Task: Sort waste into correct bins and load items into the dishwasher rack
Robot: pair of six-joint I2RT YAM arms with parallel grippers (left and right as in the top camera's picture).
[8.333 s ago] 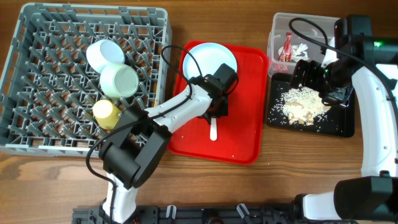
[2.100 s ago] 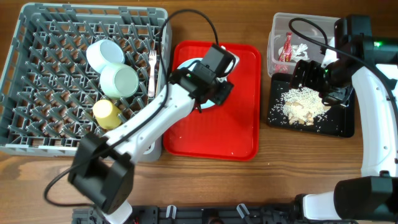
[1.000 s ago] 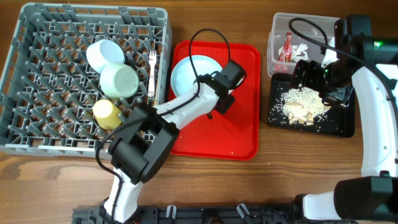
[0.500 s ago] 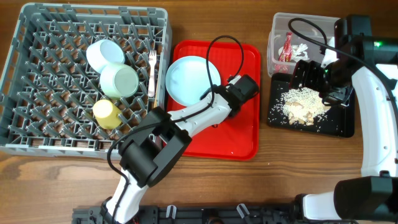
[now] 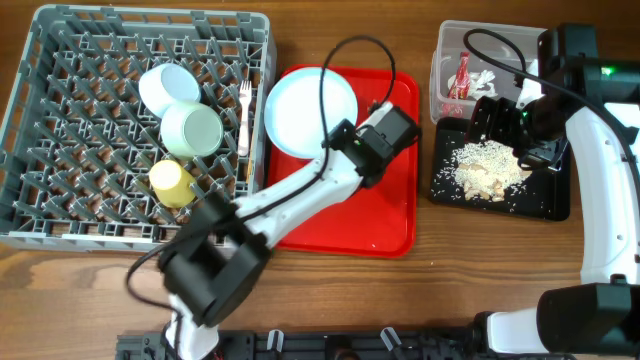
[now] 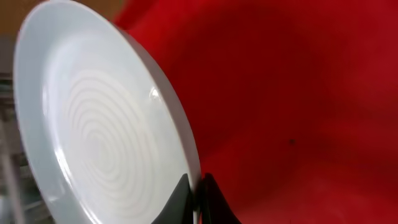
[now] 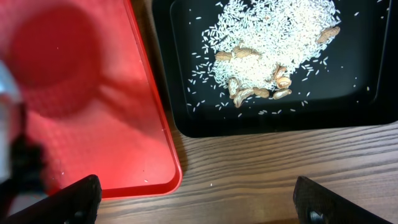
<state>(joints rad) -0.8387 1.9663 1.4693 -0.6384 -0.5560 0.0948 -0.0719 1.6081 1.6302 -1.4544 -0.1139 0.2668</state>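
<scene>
Pinching the plate (image 6: 106, 137), left fingers (image 6: 216, 208) show only from the wrist.

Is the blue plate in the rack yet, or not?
Out. The plate is over the red tray's upper left corner, beside the rack, its rim pinched by the left hand.

Overhead looks straight down; both closer wrist views share red tray (image 5: 340, 225).
</scene>
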